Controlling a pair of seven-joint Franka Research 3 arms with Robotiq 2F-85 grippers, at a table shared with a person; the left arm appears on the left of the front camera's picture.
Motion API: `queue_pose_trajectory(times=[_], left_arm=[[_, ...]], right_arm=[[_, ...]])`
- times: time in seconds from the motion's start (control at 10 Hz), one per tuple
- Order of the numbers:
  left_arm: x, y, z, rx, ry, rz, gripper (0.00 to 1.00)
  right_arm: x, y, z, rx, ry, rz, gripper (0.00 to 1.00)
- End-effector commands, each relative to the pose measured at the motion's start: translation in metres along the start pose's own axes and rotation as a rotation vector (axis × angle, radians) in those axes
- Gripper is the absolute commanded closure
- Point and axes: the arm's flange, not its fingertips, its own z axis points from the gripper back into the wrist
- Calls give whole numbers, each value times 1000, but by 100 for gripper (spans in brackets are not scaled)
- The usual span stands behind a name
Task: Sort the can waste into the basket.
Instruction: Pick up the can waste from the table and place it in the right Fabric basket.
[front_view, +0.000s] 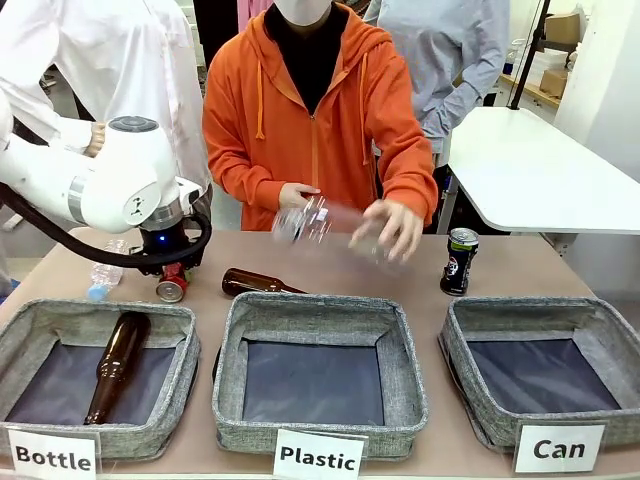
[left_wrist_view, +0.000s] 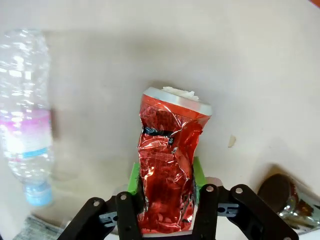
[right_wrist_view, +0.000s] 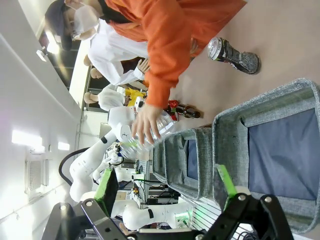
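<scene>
Left fingers (left_wrist_view: 134, 176) are clamped on the crushed red can (left_wrist_view: 167, 165) in the left wrist view. The green pads press its dented lower body from both sides, and its silver top points to 12 o'clock over bare counter (left_wrist_view: 250, 60). A clear plastic bottle (left_wrist_view: 25, 130) lies near at 9 o'clock and a brown glass bottle (left_wrist_view: 287, 197) near at 4 o'clock, neither touching the can. From the front, that grip sits low at 9 o'clock, beyond the "Bottle" basket (front_view: 100, 312). The "Can" basket (front_view: 520, 312) waits at 4 o'clock with nothing in it, so neither can is sorted yet. The dark can (front_view: 459, 262) stands upright at 3 o'clock, just beyond that basket's far rim, untouched. The person's hands (front_view: 392, 230) hold a blurred clear bottle (front_view: 305, 222) above the counter's middle. I judge the carry across must clear the "Plastic" basket (front_view: 318, 318) rim and keep away from those hands. In the right wrist view the right fingers (right_wrist_view: 225, 181) stand wide with nothing between them, looking across the "Can" basket and its bare dark lining. The dark can lies beyond at 1 o'clock with free counter around it.
</scene>
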Motion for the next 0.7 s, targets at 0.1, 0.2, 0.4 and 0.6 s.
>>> queue_pose_trajectory(times=[0.1,0.2,0.4,0.6], left_arm=[[-8,89,71,-179,-57,-123,100],[-20,116,95,-282,-73,-188,100],[-65,158,125,-450,-89,-487,100],[-125,201,142,-563,-148,-844,100]], right_arm=[[2,0,0,21,-9,24,0],[2,0,0,21,-9,24,0],[2,0,0,21,-9,24,0],[2,0,0,21,-9,24,0]])
